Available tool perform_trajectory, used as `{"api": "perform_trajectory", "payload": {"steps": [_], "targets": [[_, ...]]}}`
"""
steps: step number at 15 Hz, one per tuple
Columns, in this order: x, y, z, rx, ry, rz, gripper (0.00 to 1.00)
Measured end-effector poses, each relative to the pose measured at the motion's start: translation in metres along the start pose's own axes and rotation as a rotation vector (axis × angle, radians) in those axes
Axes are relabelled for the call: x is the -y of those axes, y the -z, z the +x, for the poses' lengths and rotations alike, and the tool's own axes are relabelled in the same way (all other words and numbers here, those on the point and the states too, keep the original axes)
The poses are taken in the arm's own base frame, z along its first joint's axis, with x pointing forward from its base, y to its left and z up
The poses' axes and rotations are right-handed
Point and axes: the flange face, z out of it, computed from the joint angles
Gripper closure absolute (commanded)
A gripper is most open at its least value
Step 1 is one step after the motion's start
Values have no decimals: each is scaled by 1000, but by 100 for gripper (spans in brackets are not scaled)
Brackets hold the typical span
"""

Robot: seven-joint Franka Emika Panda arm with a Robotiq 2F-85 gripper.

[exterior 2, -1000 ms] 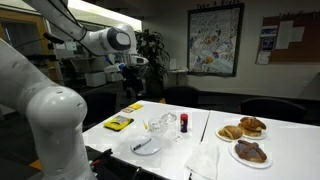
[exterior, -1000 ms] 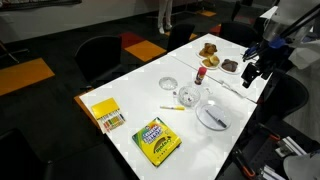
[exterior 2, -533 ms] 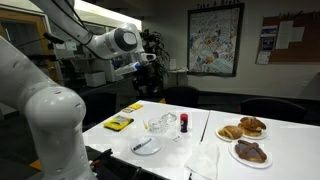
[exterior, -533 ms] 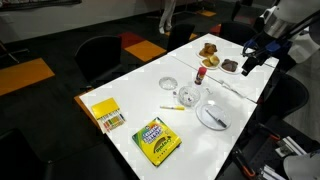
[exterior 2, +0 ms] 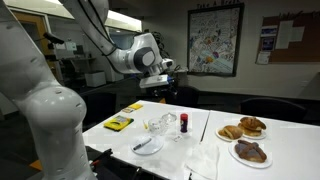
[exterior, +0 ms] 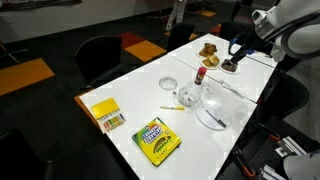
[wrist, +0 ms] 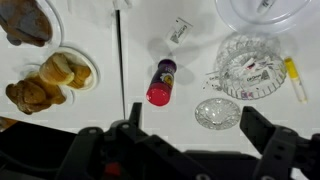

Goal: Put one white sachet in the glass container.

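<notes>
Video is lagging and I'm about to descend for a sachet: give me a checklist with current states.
1. Gripper open, empty: ok.
2. Loose white sachet in view: ok.
3. Glass container in view, upright: ok.
4. Gripper centred above the sachet: not ok, the sachet sits off-centre in the wrist view.
5. Red-capped bottle apart from the sachet: ok.
6. Sachet lying flat: cannot tell.

Office meeting room: long white table (exterior: 140, 106), dark chairs (exterior: 100, 56) around it, framed poster (exterior 2: 213, 40), corkboard (exterior 2: 291, 38), orange-patched carpet (exterior: 25, 72).
</notes>
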Motion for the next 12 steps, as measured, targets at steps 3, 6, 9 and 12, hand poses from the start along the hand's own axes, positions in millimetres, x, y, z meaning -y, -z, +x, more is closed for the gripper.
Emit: {"api": "perform_trajectory", "payload": {"steps": [3,6,9,12], "targets": [[3,-34,1,1,-25,86,0],[6,-51,4,27,-134,128,0],[-7,-63,-1,72,-241,135,0],[-23,-79,-14,153,-351,182,0]]}}
